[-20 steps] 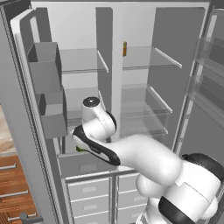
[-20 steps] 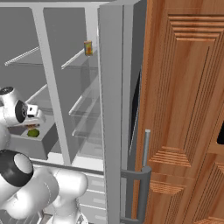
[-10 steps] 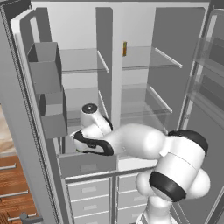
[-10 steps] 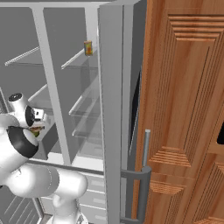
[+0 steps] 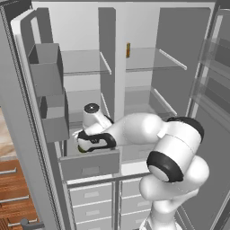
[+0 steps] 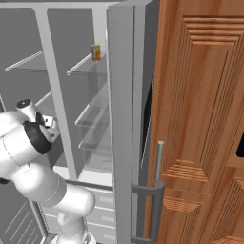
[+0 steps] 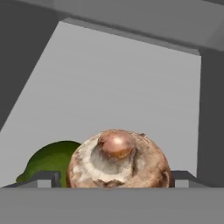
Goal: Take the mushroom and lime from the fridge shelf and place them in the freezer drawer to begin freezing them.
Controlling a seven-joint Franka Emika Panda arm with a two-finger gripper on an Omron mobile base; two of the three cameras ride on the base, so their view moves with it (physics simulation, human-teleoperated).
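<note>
One mushroom [image 7: 119, 160] and one lime [image 7: 51, 163] are showing in the hand view, both lying low inside the grey freezer drawer [image 5: 90, 164], the lime sitting just beside and partly behind the mushroom. The arm is reaching from the lower right of the left base view, bending leftward and down, with the end effector [image 7: 113, 178] dipping into the open drawer; its two dark fingertips [image 7: 41, 178] are standing spread on either side of the mushroom, though whether they are pressing it cannot be told. The mushroom is appearing brown and rounded, mottled with pale patches around a glossy reddish-brown knob, while the lime is appearing as a dark green ball.
</note>
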